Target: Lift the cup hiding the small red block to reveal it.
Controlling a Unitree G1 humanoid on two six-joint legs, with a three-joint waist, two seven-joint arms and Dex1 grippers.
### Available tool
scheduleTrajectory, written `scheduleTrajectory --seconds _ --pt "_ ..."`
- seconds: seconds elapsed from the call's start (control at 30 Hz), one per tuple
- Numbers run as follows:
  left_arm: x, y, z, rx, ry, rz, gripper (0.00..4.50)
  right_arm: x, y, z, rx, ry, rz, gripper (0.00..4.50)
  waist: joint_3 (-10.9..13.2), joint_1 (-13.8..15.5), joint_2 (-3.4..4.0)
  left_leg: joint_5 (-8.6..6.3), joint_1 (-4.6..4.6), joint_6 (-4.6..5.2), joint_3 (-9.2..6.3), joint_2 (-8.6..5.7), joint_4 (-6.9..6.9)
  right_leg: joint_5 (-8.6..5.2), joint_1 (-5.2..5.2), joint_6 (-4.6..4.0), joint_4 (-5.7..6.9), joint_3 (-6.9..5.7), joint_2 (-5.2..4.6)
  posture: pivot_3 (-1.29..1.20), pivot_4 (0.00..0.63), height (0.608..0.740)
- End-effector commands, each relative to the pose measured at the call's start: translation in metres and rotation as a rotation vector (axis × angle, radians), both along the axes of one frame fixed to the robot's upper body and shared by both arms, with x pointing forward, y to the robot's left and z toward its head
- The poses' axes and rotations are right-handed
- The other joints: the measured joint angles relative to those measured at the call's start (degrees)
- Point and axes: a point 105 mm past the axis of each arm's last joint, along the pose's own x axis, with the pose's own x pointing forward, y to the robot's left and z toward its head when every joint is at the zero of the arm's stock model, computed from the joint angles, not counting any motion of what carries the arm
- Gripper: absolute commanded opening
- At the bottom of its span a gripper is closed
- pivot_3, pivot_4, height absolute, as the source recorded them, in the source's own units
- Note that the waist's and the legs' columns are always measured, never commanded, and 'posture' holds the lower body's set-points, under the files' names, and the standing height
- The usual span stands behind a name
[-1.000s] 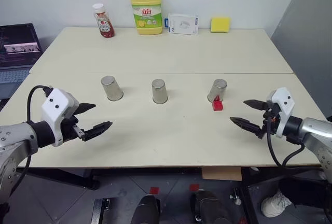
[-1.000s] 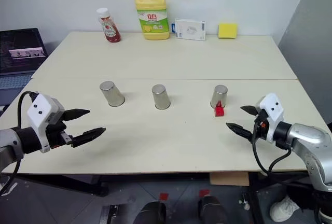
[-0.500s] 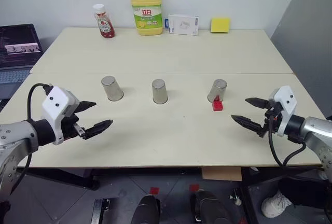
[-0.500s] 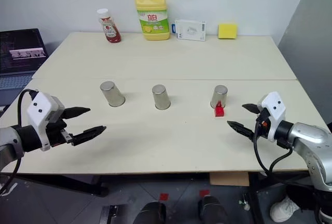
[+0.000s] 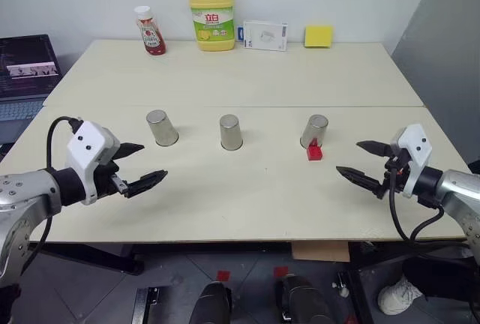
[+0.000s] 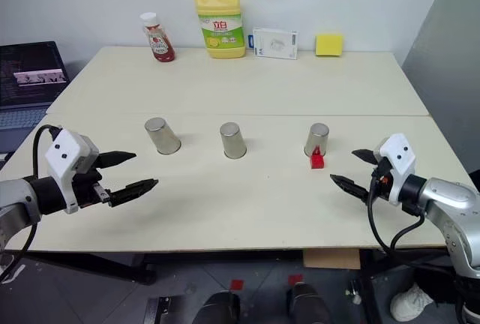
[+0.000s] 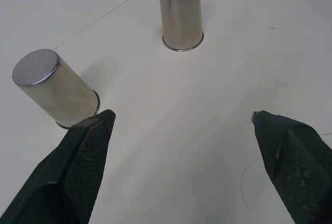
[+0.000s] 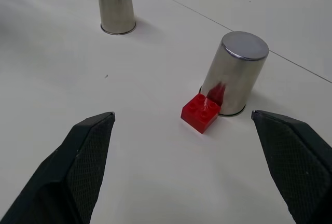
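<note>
Red block in the open beside the right cup — both grippers empty.

We saw three steel cups upside down in a row on the table (image 5: 247, 76): the left cup (image 5: 160, 127), the middle cup (image 5: 231, 132) and the right cup (image 5: 314, 130). The block (image 5: 314, 151) sat uncovered on the table, just in front of the right cup and touching its base or nearly so — we could not tell which. Our left gripper (image 5: 138, 166) hovered over the left part of the table, in front of and to the left of the left cup, fingers spread wide, gripping nothing. Our right gripper (image 5: 363, 161) hovered to the right of the block, well apart from it, fingers also spread wide and empty. Along the table's far edge stood a ketchup bottle (image 5: 150, 30), a yellow soap jug (image 5: 210, 13), a white box (image 5: 265, 35) and a sponge (image 5: 318, 35).
</note>
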Motion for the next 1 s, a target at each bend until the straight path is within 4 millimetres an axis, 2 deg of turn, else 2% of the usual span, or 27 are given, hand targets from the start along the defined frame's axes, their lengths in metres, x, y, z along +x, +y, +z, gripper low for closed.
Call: scheduleTrajectory --seconds 0.03,0.53,1.0 --pt "0.0021 0.0002 0.0076 0.025 -0.032 -0.011 4.5 -0.0022 0.0018 0.0123 -0.015 -0.065 0.012 4.49 0.0 0.0 0.0 0.0 0.0 0.0 0.0 0.0 0.0 0.0 0.0 0.0 0.0 0.0 0.0 0.0 0.15 0.74" --pt "0.004 -0.0006 0.0065 0.029 -0.039 -0.012 4.5 0.0011 0.0029 0.0171 -0.003 -0.082 0.012 4.49 0.0 0.0 0.0 0.0 0.01 0.0 0.0 0.0 0.0 0.0 0.01 0.0 0.0 0.0 0.0 0.0 0.15 0.74" --pt "0.0037 0.0006 0.0052 0.04 -0.033 -0.013 4.5 0.0008 0.0055 0.0133 -0.004 -0.069 0.024 4.49 0.0 0.01 0.0 0.0 0.01 0.0 -0.01 0.0 0.0 0.0 0.02 0.0 -0.01 -0.01 0.0 0.0 0.15 0.74"
